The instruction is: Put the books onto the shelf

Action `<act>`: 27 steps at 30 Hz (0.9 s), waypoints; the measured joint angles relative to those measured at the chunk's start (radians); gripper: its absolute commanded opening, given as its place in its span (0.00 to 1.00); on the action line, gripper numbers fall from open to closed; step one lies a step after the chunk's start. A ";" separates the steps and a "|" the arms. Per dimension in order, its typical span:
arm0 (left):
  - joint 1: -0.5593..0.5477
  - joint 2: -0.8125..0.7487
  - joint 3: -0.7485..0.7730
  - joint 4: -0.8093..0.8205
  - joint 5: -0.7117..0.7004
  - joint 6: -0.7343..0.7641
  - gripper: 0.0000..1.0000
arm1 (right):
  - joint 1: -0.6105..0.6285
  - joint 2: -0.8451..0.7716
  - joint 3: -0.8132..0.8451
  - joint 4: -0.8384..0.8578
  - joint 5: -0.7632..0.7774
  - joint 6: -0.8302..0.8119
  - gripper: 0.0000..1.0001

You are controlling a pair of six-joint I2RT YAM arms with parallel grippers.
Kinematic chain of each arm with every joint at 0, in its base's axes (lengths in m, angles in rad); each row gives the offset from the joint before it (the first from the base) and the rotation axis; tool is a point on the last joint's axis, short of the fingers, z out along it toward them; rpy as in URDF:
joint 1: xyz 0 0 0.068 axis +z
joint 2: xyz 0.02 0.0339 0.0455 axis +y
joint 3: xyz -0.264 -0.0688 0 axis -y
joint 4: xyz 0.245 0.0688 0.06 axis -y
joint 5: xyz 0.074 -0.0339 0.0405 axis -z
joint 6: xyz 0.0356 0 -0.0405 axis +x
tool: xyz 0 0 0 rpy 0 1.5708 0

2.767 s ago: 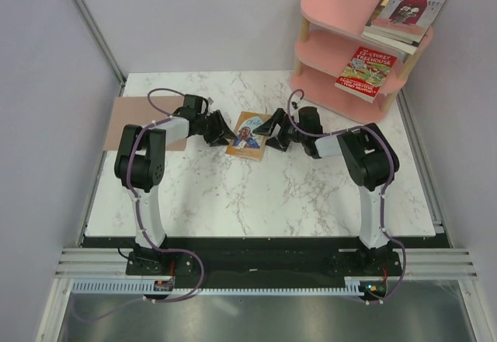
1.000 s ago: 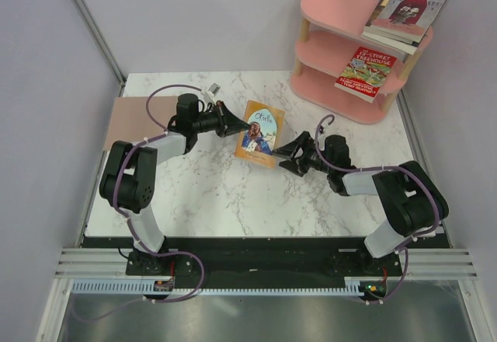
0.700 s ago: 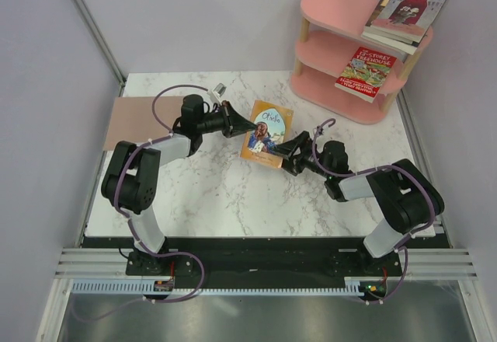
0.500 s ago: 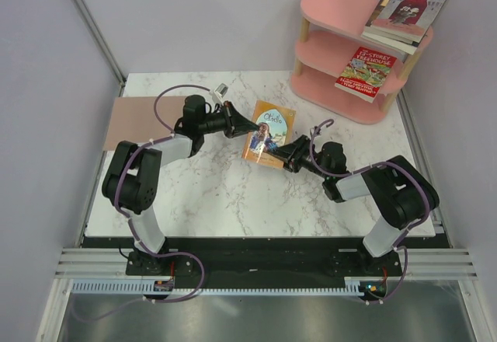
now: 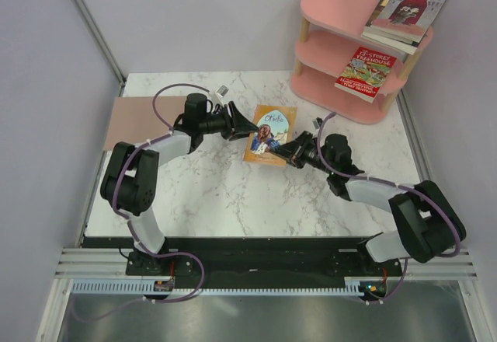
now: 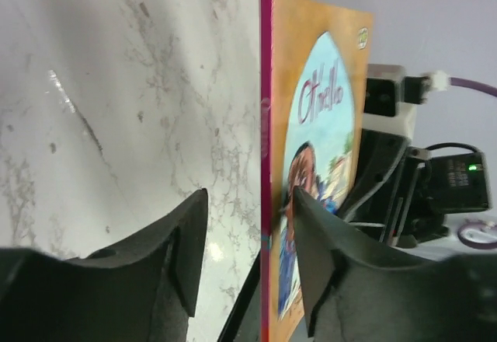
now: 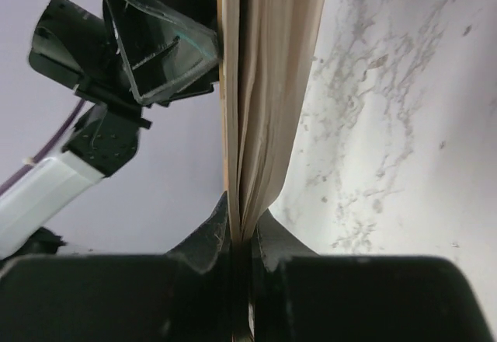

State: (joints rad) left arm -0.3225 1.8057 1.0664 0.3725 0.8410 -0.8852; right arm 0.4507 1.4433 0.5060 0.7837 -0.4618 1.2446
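Two claws meet at the tan book (image 5: 269, 134), held on edge over the table (image 5: 233, 194). The right claw (image 5: 286, 154) pinches its right edge, likely for carrying to the shelf (image 5: 342, 47); the left claw (image 5: 247, 128) gapes open astride the spine.

My top camera looks down from behind the rig over the whole table (image 5: 233, 194); both wrist cameras sit close, facing each other across the tan book (image 5: 268, 134).

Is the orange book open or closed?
Closed. The orange book shows only its front cover from above, and the right gripper pinches its pages together at one edge.
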 measured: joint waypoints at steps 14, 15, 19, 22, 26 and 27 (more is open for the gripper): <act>0.003 -0.082 -0.013 -0.261 -0.093 0.223 0.59 | -0.428 -0.118 0.369 -0.527 -0.167 -0.297 0.08; 0.003 -0.082 -0.022 -0.268 -0.097 0.225 0.59 | -0.457 -0.109 0.381 -0.537 -0.187 -0.300 0.09; 0.003 -0.083 -0.043 -0.282 -0.103 0.233 0.59 | -0.539 -0.044 0.433 -0.561 -0.253 -0.307 0.09; 0.003 -0.087 -0.043 -0.292 -0.106 0.240 0.59 | -0.577 -0.007 0.450 -0.583 -0.279 -0.307 0.10; 0.003 -0.103 -0.047 -0.297 -0.106 0.247 0.59 | -0.628 0.040 0.487 -0.590 -0.312 -0.302 0.10; 0.003 -0.107 -0.047 -0.298 -0.106 0.248 0.59 | -0.642 0.048 0.495 -0.589 -0.317 -0.298 0.10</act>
State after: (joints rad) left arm -0.3199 1.6985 1.0191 0.0750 0.7345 -0.6373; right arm -0.1913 1.4910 1.0008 0.1944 -0.7784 0.9463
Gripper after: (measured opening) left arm 0.589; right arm 0.128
